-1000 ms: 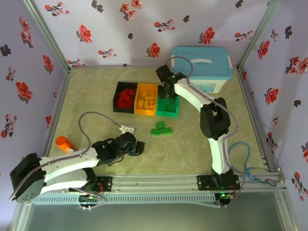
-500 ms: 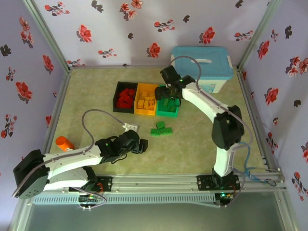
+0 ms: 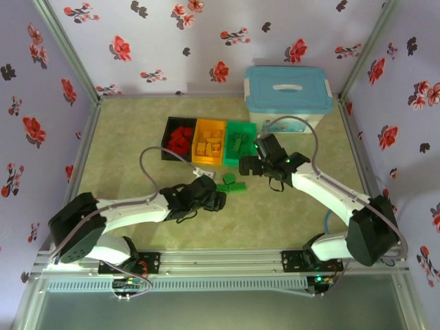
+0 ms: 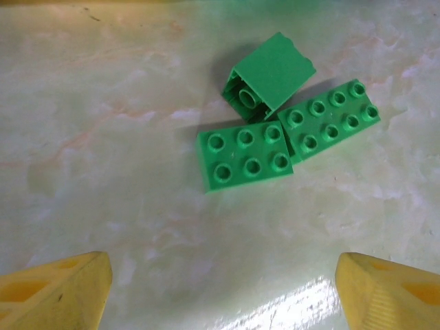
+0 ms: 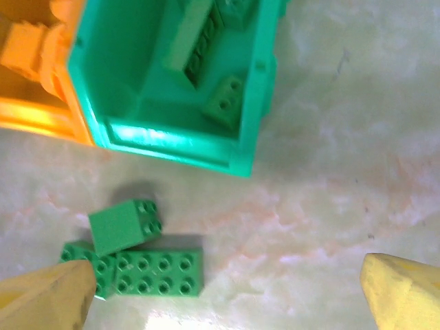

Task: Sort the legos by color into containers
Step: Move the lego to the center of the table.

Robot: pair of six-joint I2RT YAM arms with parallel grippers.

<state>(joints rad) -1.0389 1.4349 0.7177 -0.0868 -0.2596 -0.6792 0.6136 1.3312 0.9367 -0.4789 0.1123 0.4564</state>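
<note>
My left fingers (image 4: 58, 295) stand wide apart and hold nothing. Their yellow tips frame the bottom corners of my left wrist view, low over the pale marbled worktop (image 4: 103, 137). Just ahead of them lie three loose green legos, touching one another. There is a two-by-three brick (image 4: 247, 159) with studs up, a two-by-four brick (image 4: 330, 118) against its right edge, and a cube brick (image 4: 271, 72) tipped on its side, its hollow underside towards me.

My right fingers (image 5: 48, 302) are spread fully too, with nothing between them. My right wrist looks at the same cluster from the other side. The cube brick (image 5: 125, 225) leans on the two-by-four brick (image 5: 157, 273), and one yellow tip partly covers the two-by-three. Beyond them this view looks down into the green bin (image 5: 256, 89), where a small green brick (image 5: 225, 102) and a longer one (image 5: 203, 51) lie. The orange bin (image 5: 34, 117) touches its side.

The overhead camera gives the whole layout. My left fingers (image 3: 217, 201) and right fingers (image 3: 247, 167) flank the loose green cluster (image 3: 231, 183) from either side. Behind it the three bins sit in a row, touching. The black bin (image 3: 167, 141) holds red legos (image 3: 181, 139), the orange bin (image 3: 208, 163) holds yellow ones (image 3: 208, 144), and the green bin (image 3: 237, 126) stands at the right. Farthest back stands a white tub with a light-blue lid (image 3: 289, 93).
</note>
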